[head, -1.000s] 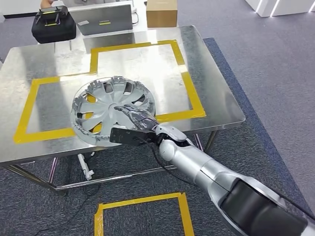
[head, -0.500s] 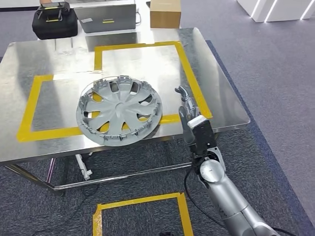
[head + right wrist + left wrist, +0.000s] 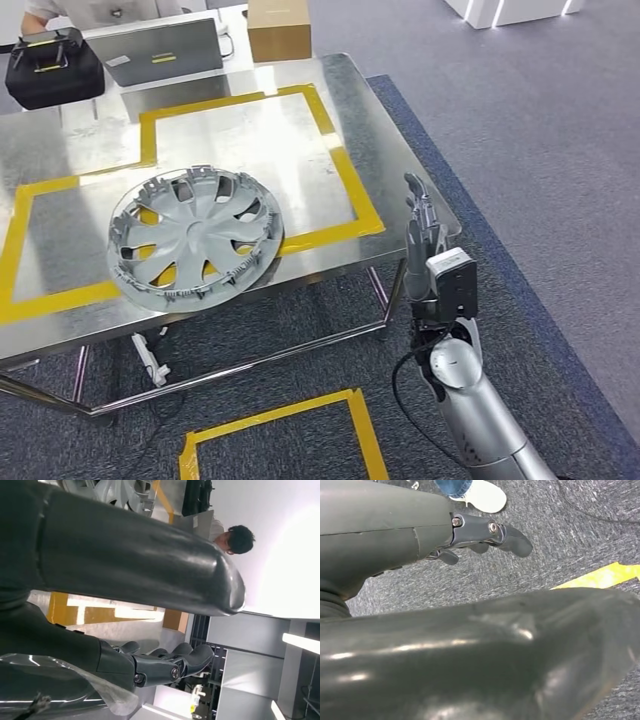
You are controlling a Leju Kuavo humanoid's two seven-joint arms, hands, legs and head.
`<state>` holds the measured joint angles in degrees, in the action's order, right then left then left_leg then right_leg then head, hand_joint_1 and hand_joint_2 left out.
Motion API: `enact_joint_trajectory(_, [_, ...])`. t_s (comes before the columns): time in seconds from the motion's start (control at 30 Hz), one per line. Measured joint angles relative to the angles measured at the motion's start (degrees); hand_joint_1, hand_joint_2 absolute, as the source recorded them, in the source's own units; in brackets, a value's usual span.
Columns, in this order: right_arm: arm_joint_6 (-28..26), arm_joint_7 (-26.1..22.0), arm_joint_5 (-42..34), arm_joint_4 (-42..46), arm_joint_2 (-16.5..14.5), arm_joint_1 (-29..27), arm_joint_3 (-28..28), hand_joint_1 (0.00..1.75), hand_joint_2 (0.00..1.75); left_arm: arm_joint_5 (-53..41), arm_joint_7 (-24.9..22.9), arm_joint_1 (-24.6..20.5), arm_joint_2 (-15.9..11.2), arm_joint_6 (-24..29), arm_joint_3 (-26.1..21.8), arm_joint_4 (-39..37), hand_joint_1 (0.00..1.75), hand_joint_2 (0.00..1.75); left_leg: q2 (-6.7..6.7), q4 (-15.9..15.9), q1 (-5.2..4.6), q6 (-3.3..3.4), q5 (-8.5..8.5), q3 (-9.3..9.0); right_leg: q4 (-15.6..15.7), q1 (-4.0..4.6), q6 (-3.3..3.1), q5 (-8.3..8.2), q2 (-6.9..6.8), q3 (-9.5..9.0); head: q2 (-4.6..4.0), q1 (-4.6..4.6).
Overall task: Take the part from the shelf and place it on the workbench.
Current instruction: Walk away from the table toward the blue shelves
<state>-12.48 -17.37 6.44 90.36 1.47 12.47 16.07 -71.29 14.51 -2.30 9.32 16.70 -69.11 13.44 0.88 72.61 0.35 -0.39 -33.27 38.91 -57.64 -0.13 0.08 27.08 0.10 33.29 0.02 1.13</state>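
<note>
Lying flat on steel workbench (image 3: 68, 310), 9 o'clock: silver spoked plastic hubcap (image 3: 195, 235) | handling light, springy, clip-fragile; gripping rim | right hand (image 3: 421, 235) hovering released, 3 o'clock | left hand (image 3: 486, 532) hanging empty

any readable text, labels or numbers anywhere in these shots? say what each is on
None can be read.
White label on the grey case: too small and blurred.
Yellow strip on the grey case: no letters can be made out.
Yellow marks on the black bag: blurred, unreadable.
Cardboard box, hubcap and right hand: no print to be seen.
</note>
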Motion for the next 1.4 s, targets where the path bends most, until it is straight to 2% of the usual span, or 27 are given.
enact_joint_trajectory(0.07, [0.0, 0.0, 0.0, 0.4, 0.0, -0.1, -0.1, 0.0, 0.0, 0.0, 0.0, -0.1, 0.0, 0.0, -0.1, 0.0, 0.0, 0.0, -0.13, -7.7, -0.1, 0.59, 3.95, -3.61, 0.0, 0.09, 0.08, 0.04, 0.44, -0.15, 0.0, 0.0])
enact_joint_trajectory(0.1, [0.0, 0.0, 0.0, 0.5, 0.0, -0.1, -0.1, 0.0, 0.0, 0.0, 0.0, -0.1, -0.1, 0.1, -0.2, 0.0, 0.0, 0.0, -0.21, -11.1, -0.19, 0.86, 5.08, -5.12, -0.1, 0.16, 0.23, 0.05, 0.59, -0.13, 0.0, 0.02])
enact_joint_trajectory(0.13, [0.0, 0.0, 0.0, 0.7, 0.0, -0.1, -0.2, 0.0, 0.0, 0.1, 0.0, -0.2, -0.1, 0.1, -0.3, 0.0, 0.0, 0.0, -0.29, -13.2, -0.31, 1.06, 5.53, -6.03, -0.1, 0.21, 0.43, 0.04, 0.65, -0.04, 0.0, 0.04])
enact_joint_trajectory(0.23, [0.4, -0.3, 0.4, 1.0, 0.3, -0.4, -0.3, 0.0, 0.0, 0.9, 0.1, -0.3, 0.0, 0.5, -0.6, 0.0, 0.0, 0.0, -0.33, -14.4, -0.39, 1.6, 5.64, -6.33, -0.1, 0.09, 1.28, -0.02, 0.64, 0.27, 0.0, 0.06])
enact_joint_trajectory(0.3, [0.9, -0.6, 0.9, 1.4, 0.8, -0.5, -0.2, 0.0, 0.0, 1.4, 0.1, -0.4, 0.1, 0.9, -0.9, 0.0, 0.0, 0.87, -0.26, -14.9, -0.12, 2.19, 6.17, -6.39, -1.8, 0.02, 1.92, 1.51, 0.55, 1.16, 0.0, 0.2])
enact_joint_trajectory(0.37, [1.5, -0.8, 1.7, 1.7, 1.3, -0.7, -0.1, 0.0, 0.0, 1.7, -0.1, -0.6, 0.1, 1.2, -1.3, 0.0, 0.0, 1.75, -0.2, -15.1, -0.03, 2.56, 6.52, -6.29, -7.6, -0.17, 2.47, 5.2, 0.44, 3.63, 0.0, 0.38])
enact_joint_trajectory(0.4, [2.0, -0.8, 2.1, 1.7, 1.6, -0.8, -0.1, 0.0, 0.0, 1.8, -0.2, -0.6, 0.2, 1.4, -1.5, 0.0, 0.0, 1.75, -0.2, -15.1, -0.04, 2.64, 6.58, -6.17, -11.3, -0.29, 2.67, 6.99, 0.42, 5.09, 0.0, 0.43])
enact_joint_trajectory(0.43, [2.4, -0.9, 2.5, 1.8, 1.9, -1.1, 0.1, 0.0, 0.0, 1.8, -0.3, -0.6, 0.2, 1.5, -1.6, 0.0, 0.0, 1.75, -0.19, -15.0, -0.04, 2.7, 6.64, -6.08, -14.0, -0.4, 2.82, 8.0, 0.39, 6.11, 0.0, 0.42])
enact_joint_trajectory(0.47, [2.9, -0.9, 2.8, 1.8, 2.2, -1.3, 0.3, 0.0, 0.0, 1.7, -0.3, -0.6, 0.2, 1.6, -1.8, 0.0, 0.0, 1.75, -0.19, -15.0, -0.04, 2.7, 6.68, -6.0, -14.9, -0.48, 2.93, 7.93, 0.35, 6.26, 0.0, 0.43])
enact_joint_trajectory(0.5, [3.3, -0.9, 3.2, 1.9, 2.5, -1.5, 0.4, 0.0, 0.0, 1.7, -0.5, -0.6, 0.3, 1.7, -1.8, 0.0, 0.0, 1.75, -0.2, -14.9, -0.01, 2.68, 6.7, -5.94, -13.6, -0.54, 2.98, 6.81, 0.28, 5.33, 0.0, 0.44])
enact_joint_trajectory(0.57, [4.2, -0.9, 3.7, 2.2, 3.2, -1.5, 0.8, 0.0, 0.0, 1.5, -0.6, -0.6, 0.3, 1.9, -1.9, 0.0, 0.0, 1.75, -0.2, -14.6, -0.01, 2.5, 6.68, -5.85, -6.5, -0.64, 2.98, 3.5, -0.01, 1.28, 0.0, 0.44])
enact_joint_trajectory(0.63, [5.3, -0.9, 4.2, 2.5, 3.8, -1.4, 1.3, 0.0, 0.0, 1.2, -0.8, -0.7, 0.3, 2.2, -1.9, 0.0, 0.0, 1.75, -0.21, -14.1, -0.23, 1.96, 6.7, -5.5, -1.0, -0.57, 2.7, 1.97, -0.18, -1.75, 0.0, 0.39])
enact_joint_trajectory(0.73, [7.1, -1.0, 4.7, 2.7, 4.6, -1.5, 2.2, 0.0, 0.0, 0.8, -1.0, -0.7, 0.3, 2.5, -1.9, 0.0, 0.0, 1.75, -0.2, -13.8, -0.31, 0.9, 7.13, -4.93, -0.3, -0.45, 1.77, 1.54, -0.09, -1.85, 0.0, 0.35])
enact_joint_trajectory(0.77, [7.4, -1.0, 4.8, 2.7, 4.9, -1.5, 2.4, 0.0, 0.0, 0.7, -1.0, -0.7, 0.2, 2.5, -1.9, 0.0, 0.0, 1.75, -0.23, -13.5, -0.25, 0.62, 6.7, -4.76, -0.2, -0.52, 1.39, 1.27, -0.13, -1.7, 0.0, 0.34])
enact_joint_trajectory(0.83, [8.0, -1.1, 5.0, 2.7, 5.1, -1.4, 2.9, 0.0, 0.0, 0.7, -1.0, -0.7, 0.2, 2.6, -1.9, 0.0, 0.0, 1.75, -0.31, -10.1, -0.14, 0.11, 3.6, -3.54, 0.0, -0.7, 0.6, 0.66, -0.27, -1.25, 0.0, 0.21])
enact_joint_trajectory(0.9, [8.4, -1.1, 5.1, 2.7, 5.4, -1.3, 3.3, 0.0, 0.0, 0.6, -1.1, -0.7, 0.1, 2.7, -1.9, 0.0, 0.0, 1.75, -0.35, -2.9, -0.05, -0.32, -1.09, -1.17, 0.0, -0.56, 0.18, 0.04, -0.33, -0.4, 0.0, 0.11])
enact_joint_trajectory(0.93, [8.7, -1.1, 5.2, 2.7, 5.5, -1.4, 3.5, 0.0, 0.0, 0.5, -1.1, -0.7, 0.1, 2.7, -1.9, 0.0, 0.0, 1.75, -0.35, 0.3, -0.03, -0.38, -2.66, -0.32, -0.1, -0.46, 0.11, -0.3, -0.33, 0.09, 0.0, 0.1])
enact_joint_trajectory(0.97, [9.0, -1.1, 5.3, 2.7, 5.7, -1.4, 3.7, 0.0, 0.0, 0.5, -1.2, -0.6, 0.1, 2.7, -1.9, 0.0, 0.0, 1.75, -0.35, 1.7, -0.03, -0.33, -3.17, -0.27, -0.1, -0.35, 0.08, -0.65, -0.32, 0.56, 0.0, 0.1])
enact_joint_trajectory(1.0, [9.2, -1.1, 5.3, 2.7, 5.9, -1.4, 3.9, 0.0, 0.0, 0.4, -1.2, -0.6, 0.1, 2.8, -1.9, 0.0, 0.0, 1.75, -0.36, 0.9, -0.06, -0.14, -2.59, -1.3, -0.1, -0.23, 0.08, -0.99, -0.29, 1.0, 0.0, 0.11])
enact_joint_trajectory(1.03, [9.4, -1.1, 5.4, 2.7, 6.0, -1.3, 4.0, 0.0, 0.0, 0.3, -1.2, -0.7, 0.1, 2.8, -1.9, 0.0, 0.0, 1.75, -0.36, -2.2, -0.13, 0.2, -1.19, -3.38, -0.1, -0.1, 0.11, -1.33, -0.24, 1.37, 0.0, 0.1])
enact_joint_trajectory(1.1, [9.6, -1.2, 5.5, 2.7, 6.3, -1.3, 4.2, 0.0, 0.0, 0.1, -1.3, -0.8, -0.1, 2.9, -1.9, 0.0, 0.0, 1.75, -0.41, -10.6, -0.43, 1.17, 1.54, -8.55, -0.1, 0.17, 0.31, -1.96, -0.17, 1.91, 0.0, 0.12])
enact_joint_trajectory(1.13, [9.7, -1.2, 5.5, 2.7, 6.5, -1.3, 4.3, 0.0, 0.0, 0.0, -1.3, -0.8, -0.1, 3.0, -1.9, 0.0, 0.0, 1.75, -0.42, -13.6, -0.6, 1.51, 2.28, -10.2, -0.2, 0.25, 0.53, -2.27, -0.2, 2.12, 0.0, 0.15])
enact_joint_trajectory(1.17, [9.9, -1.2, 5.6, 2.7, 6.6, -1.2, 4.4, 0.0, 0.0, -0.1, -1.3, -0.9, -0.2, 3.0, -1.9, 0.0, 0.0, 1.75, -0.43, -15.2, -0.76, 1.76, 2.55, -10.91, -0.2, 0.25, 0.82, -2.56, -0.27, 2.3, 0.0, 0.17])
enact_joint_trajectory(1.27, [10.3, -1.2, 5.8, 2.7, 7.2, -1.2, 4.7, 0.0, 0.0, -0.2, -1.3, -0.8, -0.1, 3.2, -1.9, 0.0, 0.0, 1.75, -0.33, -15.7, -0.87, 2.28, 3.71, -10.32, -0.2, 0.08, 1.87, -3.12, -0.3, 2.81, 0.0, 0.13])
enact_joint_trajectory(1.3, [10.4, -1.2, 5.9, 2.7, 7.4, -1.2, 4.8, 0.0, 0.0, -0.2, -1.3, -0.8, -0.1, 3.2, -1.9, 0.0, 0.0, 1.75, -0.23, -16.0, -0.73, 2.59, 4.36, -9.95, -1.0, 0.07, 2.18, -2.07, -0.23, 3.38, 0.0, 0.21])
enact_joint_trajectory(1.33, [10.4, -1.2, 6.0, 2.7, 7.6, -1.2, 4.8, 0.0, 0.0, -0.3, -1.3, -0.9, -0.1, 3.2, -1.9, 0.0, 0.0, 1.75, -0.13, -16.3, -0.56, 2.88, 5.05, -9.43, -2.8, 0.03, 2.48, -0.11, -0.14, 4.22, 0.0, 0.31])
enact_joint_trajectory(1.4, [10.5, -1.2, 6.0, 2.7, 8.0, -1.2, 5.0, 0.0, 0.0, -0.3, -1.3, -0.9, -0.1, 3.3, -1.9, 0.0, 0.0, 1.75, -0.03, -16.3, -0.47, 3.26, 6.17, -8.04, -9.6, -0.2, 2.99, 5.36, -0.09, 6.42, 0.0, 0.5])
